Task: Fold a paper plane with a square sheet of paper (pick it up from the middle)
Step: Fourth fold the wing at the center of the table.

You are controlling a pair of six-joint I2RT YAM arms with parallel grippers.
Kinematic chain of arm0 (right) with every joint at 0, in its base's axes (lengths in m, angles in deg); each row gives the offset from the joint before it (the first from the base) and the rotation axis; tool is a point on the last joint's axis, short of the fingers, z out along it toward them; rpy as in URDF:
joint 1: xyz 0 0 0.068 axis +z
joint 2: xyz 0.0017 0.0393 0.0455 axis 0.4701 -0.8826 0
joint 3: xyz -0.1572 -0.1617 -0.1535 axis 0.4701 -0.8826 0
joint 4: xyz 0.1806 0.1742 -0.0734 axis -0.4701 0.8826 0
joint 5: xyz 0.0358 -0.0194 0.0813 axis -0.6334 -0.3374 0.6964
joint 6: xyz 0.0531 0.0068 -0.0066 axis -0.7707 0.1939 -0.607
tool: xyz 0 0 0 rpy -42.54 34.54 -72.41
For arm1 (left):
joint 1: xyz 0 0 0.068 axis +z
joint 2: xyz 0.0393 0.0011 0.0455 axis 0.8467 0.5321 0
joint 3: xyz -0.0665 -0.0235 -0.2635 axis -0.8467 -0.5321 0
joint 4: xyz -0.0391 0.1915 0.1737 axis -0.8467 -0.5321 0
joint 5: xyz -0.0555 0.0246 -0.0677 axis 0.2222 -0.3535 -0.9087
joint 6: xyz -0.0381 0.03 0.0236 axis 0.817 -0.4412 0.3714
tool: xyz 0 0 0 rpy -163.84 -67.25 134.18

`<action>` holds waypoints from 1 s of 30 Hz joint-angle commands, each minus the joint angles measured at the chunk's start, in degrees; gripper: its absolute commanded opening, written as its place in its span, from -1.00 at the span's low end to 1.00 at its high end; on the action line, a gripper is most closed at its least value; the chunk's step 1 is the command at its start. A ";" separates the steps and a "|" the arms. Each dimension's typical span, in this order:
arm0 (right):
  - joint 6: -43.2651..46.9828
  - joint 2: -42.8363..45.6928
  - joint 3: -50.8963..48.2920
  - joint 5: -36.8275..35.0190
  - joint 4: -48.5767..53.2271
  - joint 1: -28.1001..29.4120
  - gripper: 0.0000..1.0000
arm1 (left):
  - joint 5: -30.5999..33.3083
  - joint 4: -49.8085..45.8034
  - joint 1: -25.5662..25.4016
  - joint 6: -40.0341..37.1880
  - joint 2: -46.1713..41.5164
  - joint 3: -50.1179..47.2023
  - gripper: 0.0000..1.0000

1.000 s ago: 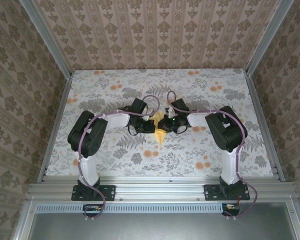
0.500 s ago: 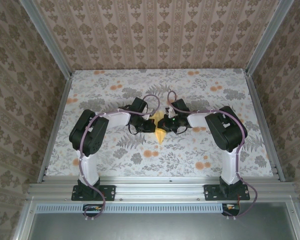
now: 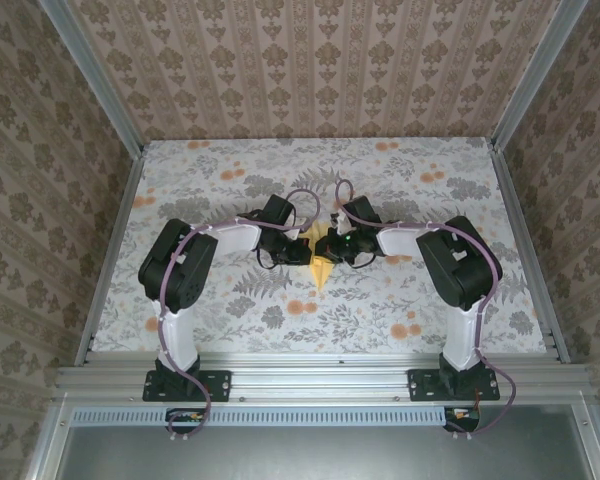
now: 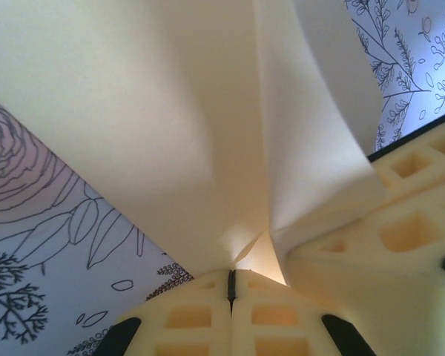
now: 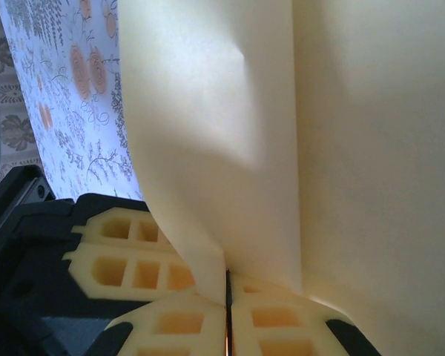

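The yellow-orange paper (image 3: 320, 268) hangs folded into a narrow shape between both grippers over the middle of the cloth, its point toward the near edge. My left gripper (image 3: 303, 250) is shut on it from the left and my right gripper (image 3: 336, 248) from the right, almost touching each other. In the left wrist view the pale paper (image 4: 170, 111) spreads above the closed left gripper (image 4: 231, 285), with a right fingertip (image 4: 400, 237) beside it. In the right wrist view the paper (image 5: 282, 133) rises from the closed right gripper (image 5: 228, 288), and the left fingers (image 5: 126, 256) sit close by.
The table carries a flowered cloth (image 3: 230, 180) with grey leaves and small orange blooms. Patterned walls and metal rails (image 3: 110, 250) close in the left, right and far sides. Both arm bases stand on the near rail (image 3: 320, 382).
The right arm's elbow has drifted slightly outward and the folded paper looks a little narrower, its point a touch nearer the front. Both grips stay closed.
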 commanded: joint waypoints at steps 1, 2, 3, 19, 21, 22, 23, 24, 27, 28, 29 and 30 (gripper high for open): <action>1.17 1.23 -0.36 0.18 2.30 0.57 -0.78 | 2.32 -1.44 0.38 -1.63 2.63 0.05 -1.00; 0.98 0.82 -0.35 0.29 1.95 0.59 -0.77 | 2.19 -1.37 0.38 -1.63 2.60 0.04 -1.00; 0.65 0.43 -0.28 0.54 1.65 0.66 -0.77 | 2.12 -1.25 0.38 -1.49 2.62 0.01 -1.00; -1.51 -4.41 1.69 1.69 -0.93 1.03 -0.78 | 0.54 -0.05 0.38 -0.60 2.60 -0.37 -1.00; -1.53 -4.83 1.98 1.70 -0.83 1.03 -0.78 | 0.21 0.19 0.46 -0.50 2.56 -0.41 -1.00; -1.39 -5.11 2.11 1.72 -0.76 1.03 -0.77 | 0.04 0.39 0.55 -0.39 2.43 -0.49 -1.00; -1.43 -5.31 2.15 1.71 -0.69 1.03 -0.78 | -0.16 0.51 0.60 -0.25 2.38 -0.48 -1.00; -1.39 -5.48 2.06 1.73 -0.76 1.03 -0.78 | -0.48 0.73 0.72 -0.09 2.28 -0.61 -1.00; -1.05 -5.81 2.07 1.38 -0.20 0.96 -0.77 | -1.23 1.69 0.99 0.47 1.71 -1.11 -1.00; -1.00 -5.89 2.10 1.26 -0.02 0.94 -0.78 | -1.64 1.97 1.08 0.71 1.52 -1.43 -1.00; -0.96 -5.96 2.00 1.30 -0.08 0.97 -0.77 | -1.84 2.31 1.24 0.79 1.42 -1.58 -1.00; -1.07 -5.92 1.96 1.30 -0.24 0.94 -0.78 | -1.89 2.29 1.41 0.83 1.20 -1.70 -1.00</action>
